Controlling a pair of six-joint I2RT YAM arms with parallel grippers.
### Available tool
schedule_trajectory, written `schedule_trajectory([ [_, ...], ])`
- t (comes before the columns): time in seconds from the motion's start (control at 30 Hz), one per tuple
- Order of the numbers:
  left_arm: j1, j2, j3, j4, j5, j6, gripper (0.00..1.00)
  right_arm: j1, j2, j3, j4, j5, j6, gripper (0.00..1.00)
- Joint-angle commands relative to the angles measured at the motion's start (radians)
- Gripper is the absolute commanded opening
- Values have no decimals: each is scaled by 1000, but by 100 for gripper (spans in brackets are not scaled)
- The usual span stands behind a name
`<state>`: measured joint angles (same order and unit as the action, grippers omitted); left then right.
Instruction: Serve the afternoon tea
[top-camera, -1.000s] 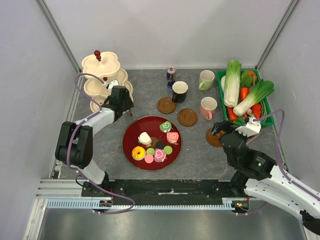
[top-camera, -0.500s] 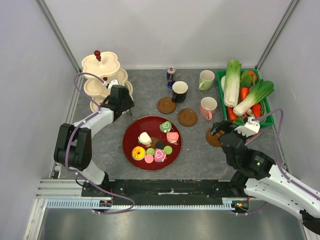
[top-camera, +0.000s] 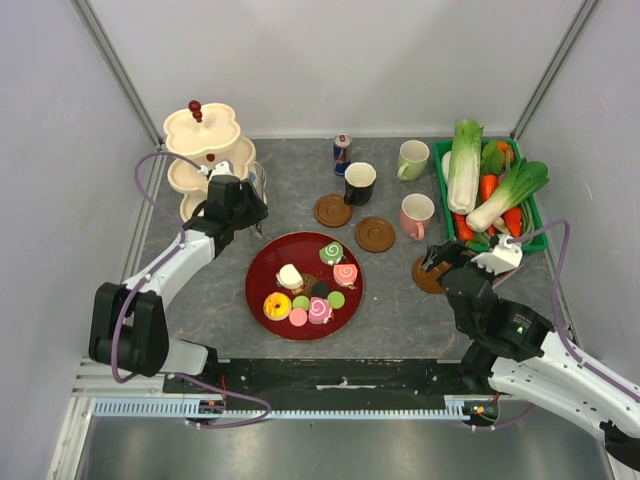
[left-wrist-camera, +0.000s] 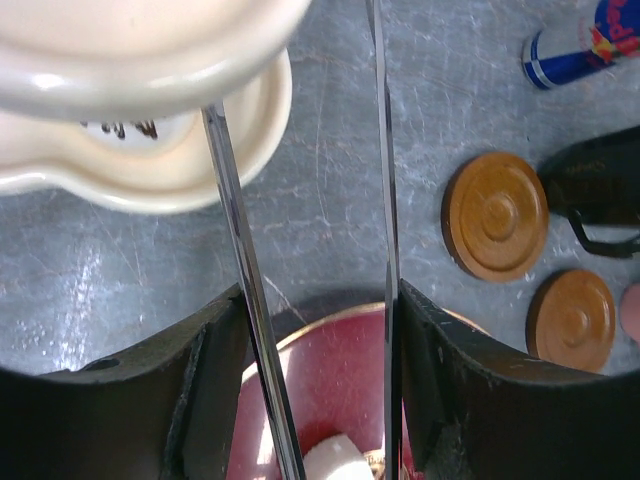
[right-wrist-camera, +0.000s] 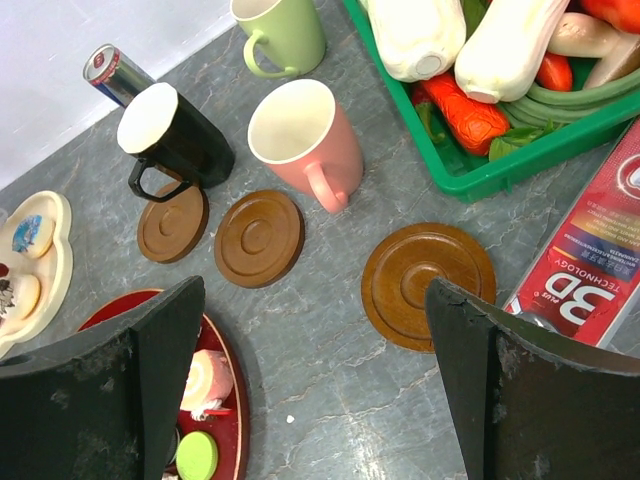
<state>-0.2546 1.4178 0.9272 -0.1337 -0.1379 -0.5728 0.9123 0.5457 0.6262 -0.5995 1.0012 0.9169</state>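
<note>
My left gripper (top-camera: 240, 205) holds metal tongs (left-wrist-camera: 238, 250), whose two blades run up between the fingers; their tips are out of view. It hovers between the cream tiered stand (top-camera: 208, 145) and the red plate (top-camera: 258, 300) of toy pastries (top-camera: 312, 288). A pastry lies on the stand's lower tier (left-wrist-camera: 120, 128). The black mug (top-camera: 359, 182), pink mug (top-camera: 416, 213) and pale green mug (top-camera: 413, 158) stand at the back right. My right gripper (top-camera: 435, 262) is open and empty above a wooden coaster (right-wrist-camera: 428, 283).
Two more wooden coasters (top-camera: 333, 210) (top-camera: 375, 234) lie in front of the mugs. A drink can (top-camera: 342, 152) stands behind the black mug. A green crate (top-camera: 440, 185) of toy vegetables is at the right, and a red box (right-wrist-camera: 590, 250) lies beside it.
My left arm has swung its elbow out to the left and its gripper has risen slightly with the tongs. The right arm has not moved.
</note>
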Motion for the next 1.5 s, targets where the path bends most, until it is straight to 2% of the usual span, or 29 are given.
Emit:
schedule_trajectory([
  [0.0, -3, -111, -54, -15, 86, -48, 63, 0, -9, -14, 18, 13, 20, 98],
  [0.23, -23, -258, -120, -92, 133, -70, 63, 0, -20, -22, 37, 4, 11, 98],
  [0.43, -54, -352, -140, -205, 273, -99, 63, 0, -36, -26, 38, -9, 8, 98],
  [0.6, -121, -399, -81, -423, 296, -87, 63, 0, -61, -29, 40, -16, -7, 98],
  [0.8, -212, -448, 80, -821, 203, -101, 62, 0, -89, -39, 37, -35, -49, 98],
  [1.07, -264, -468, 148, -1109, 178, -96, 62, 0, -101, -37, 38, -33, -93, 98],
  [1.23, -275, -488, 136, -1176, 238, -78, 62, 0, -115, -43, 35, -50, -99, 98],
  [1.47, -298, -491, 96, -1152, 331, -50, 63, 0, -113, -52, 32, -61, -90, 98],
])
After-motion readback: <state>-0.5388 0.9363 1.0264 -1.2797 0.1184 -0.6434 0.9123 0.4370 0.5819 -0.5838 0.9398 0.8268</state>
